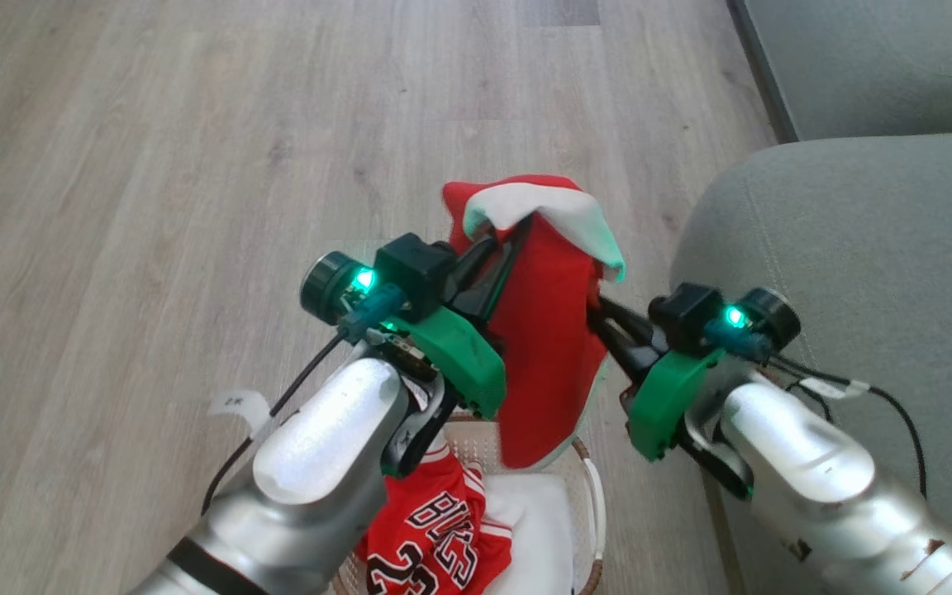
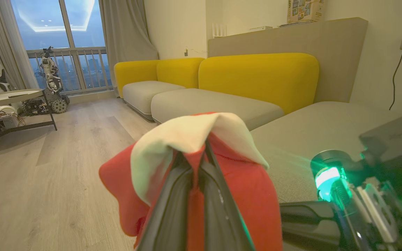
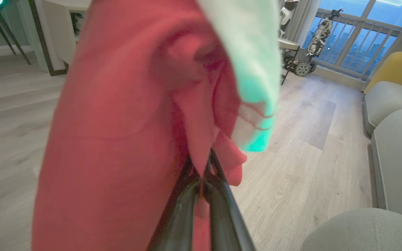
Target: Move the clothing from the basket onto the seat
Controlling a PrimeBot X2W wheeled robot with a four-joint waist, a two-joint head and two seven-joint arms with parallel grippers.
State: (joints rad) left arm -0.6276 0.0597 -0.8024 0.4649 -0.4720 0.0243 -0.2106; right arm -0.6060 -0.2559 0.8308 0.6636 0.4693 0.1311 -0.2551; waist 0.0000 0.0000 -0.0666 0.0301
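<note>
Currently | left pincer (image 2: 200, 158) clamped on shorts (image 1: 546, 330) | right pincer (image 3: 202, 172) likewise, frame centre | jersey (image 1: 435, 529) lay in basket (image 1: 593, 496).

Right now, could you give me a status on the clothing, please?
Left gripper and right gripper shut on shorts, held above basket. Jersey in basket. Seat to the right, no obstacle seen.

The left forearm (image 1: 335, 446) and right forearm (image 1: 815, 463) are smooth silver metal tubes — the right one scuffed with small dark chips. Behind each pair of long dark jaws sits a bright green plastic bracket (image 1: 459, 359), a black boxy camera housing (image 1: 414, 268) and a glowing green lamp (image 1: 363, 281). Thin black cables (image 1: 302, 378) carry white paper tags (image 1: 236, 406).
</note>
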